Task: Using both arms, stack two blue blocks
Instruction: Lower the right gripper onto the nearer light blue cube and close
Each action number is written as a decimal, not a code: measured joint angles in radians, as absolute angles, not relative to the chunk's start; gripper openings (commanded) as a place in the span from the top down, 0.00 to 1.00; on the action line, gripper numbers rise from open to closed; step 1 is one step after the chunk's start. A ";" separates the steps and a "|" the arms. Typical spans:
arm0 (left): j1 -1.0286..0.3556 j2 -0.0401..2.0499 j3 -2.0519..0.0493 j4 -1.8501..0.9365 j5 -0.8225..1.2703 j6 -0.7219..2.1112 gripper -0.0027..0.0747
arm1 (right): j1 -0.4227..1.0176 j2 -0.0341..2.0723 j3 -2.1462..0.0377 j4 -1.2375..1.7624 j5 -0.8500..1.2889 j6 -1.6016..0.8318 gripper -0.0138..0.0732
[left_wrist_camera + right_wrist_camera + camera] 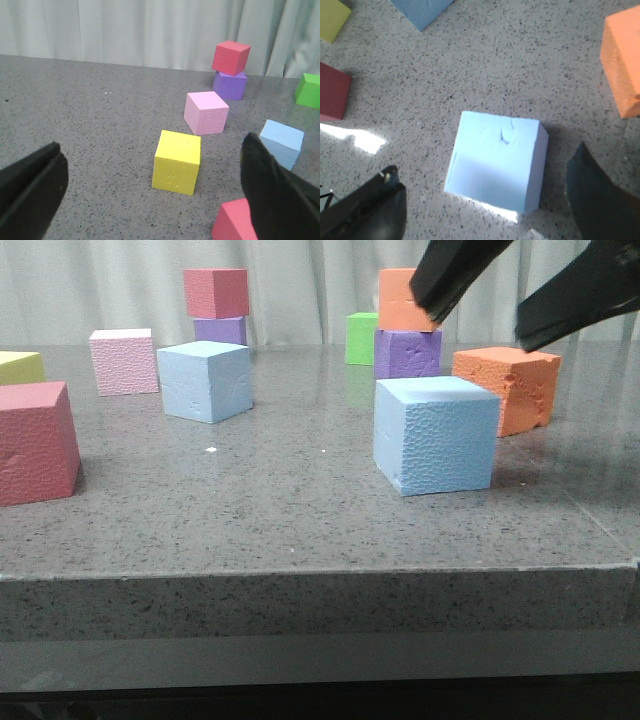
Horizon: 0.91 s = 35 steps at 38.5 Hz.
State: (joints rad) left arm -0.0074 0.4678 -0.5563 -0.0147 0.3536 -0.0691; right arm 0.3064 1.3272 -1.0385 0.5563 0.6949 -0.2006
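Observation:
The pebbled blue block (437, 434) stands on the table right of centre. In the right wrist view it (497, 160) lies below and between my fingers. My right gripper (478, 325) is open and empty, hovering above that block without touching it, and also shows in its own view (485, 170). The smoother blue block (205, 380) stands further back on the left and shows in the left wrist view (282, 142) and the right wrist view (420, 10). My left gripper (150, 200) is open and empty, high over the table near a yellow cube (176, 161). It is out of the front view.
A red cube (35, 440), a yellow cube (20, 367) and a pink cube (124, 361) stand at the left. A red cube on a purple one (216, 292) stands at the back. A green cube (362, 338), an orange-on-purple stack (407, 353) and an orange block (508, 385) stand behind the pebbled block.

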 measured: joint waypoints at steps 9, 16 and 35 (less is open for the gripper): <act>-0.007 0.468 -0.556 -0.015 0.355 -0.069 0.09 | 0.319 1.441 -1.088 0.563 0.725 -0.210 0.10; -0.007 0.468 -0.556 -0.015 0.355 -0.069 0.09 | 0.344 1.503 -1.115 0.571 0.726 -0.211 0.10; -0.007 0.468 -0.556 -0.015 0.355 -0.069 0.09 | 0.351 1.537 -1.121 0.576 0.723 -0.215 0.49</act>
